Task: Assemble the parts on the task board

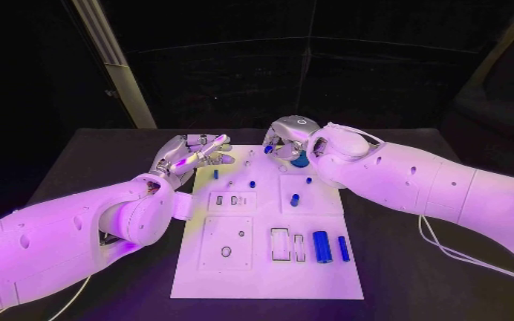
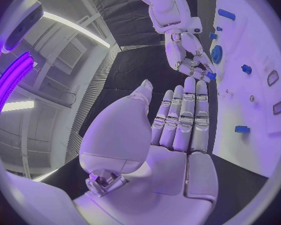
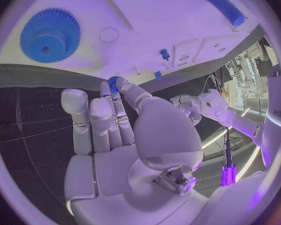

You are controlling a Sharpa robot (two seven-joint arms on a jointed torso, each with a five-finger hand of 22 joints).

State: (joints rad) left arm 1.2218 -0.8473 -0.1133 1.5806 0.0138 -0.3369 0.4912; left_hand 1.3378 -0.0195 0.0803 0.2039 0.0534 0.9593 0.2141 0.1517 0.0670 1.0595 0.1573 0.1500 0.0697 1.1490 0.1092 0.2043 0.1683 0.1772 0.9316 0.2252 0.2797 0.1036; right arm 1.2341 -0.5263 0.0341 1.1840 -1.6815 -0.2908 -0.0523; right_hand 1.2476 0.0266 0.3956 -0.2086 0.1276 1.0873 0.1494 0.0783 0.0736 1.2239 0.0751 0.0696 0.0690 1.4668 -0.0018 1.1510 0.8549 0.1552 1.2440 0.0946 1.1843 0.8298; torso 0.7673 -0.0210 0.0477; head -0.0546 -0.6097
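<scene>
The white task board [image 1: 268, 276] lies in the middle of the black table. My right hand [image 1: 284, 145] hovers over its far edge and pinches a small blue toothed part [image 3: 113, 82] between thumb and a fingertip. A large blue gear [image 3: 50, 35] sits on the board just beneath that hand, partly hidden in the head view [image 1: 301, 162]. My left hand [image 1: 193, 154] is at the board's far left corner, its fingers straight [image 2: 181, 120] and holding nothing. Two long blue cylinders [image 1: 321, 247] lie near the board's near right. Small blue pegs [image 1: 295, 200] stand mid-board.
Empty slots and recesses [image 1: 226, 250] mark the board's near left half. A grey slanted post [image 1: 96, 31] stands behind the table at far left. A white cable [image 1: 450, 250] trails on the table under my right arm.
</scene>
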